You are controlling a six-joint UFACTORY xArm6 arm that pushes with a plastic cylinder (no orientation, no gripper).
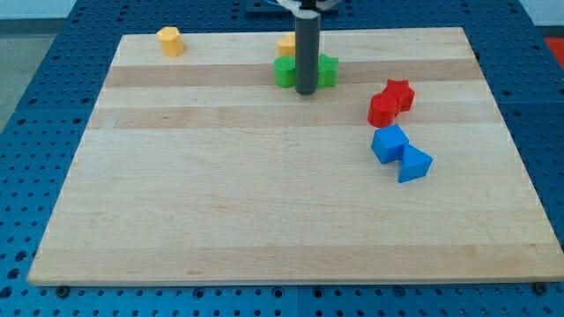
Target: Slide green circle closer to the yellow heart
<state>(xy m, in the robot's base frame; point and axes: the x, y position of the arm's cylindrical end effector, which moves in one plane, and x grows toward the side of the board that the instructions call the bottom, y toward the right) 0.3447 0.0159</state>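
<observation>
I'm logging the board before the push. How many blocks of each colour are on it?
Yellow: 2
Green: 2
Red: 2
Blue: 2
Total: 8
My tip sits between the green blocks.

tip (307,92) between two blocks (285,72) (328,70); another block (287,42) behind them; pairs (390,102) (401,153) to view's right.
</observation>
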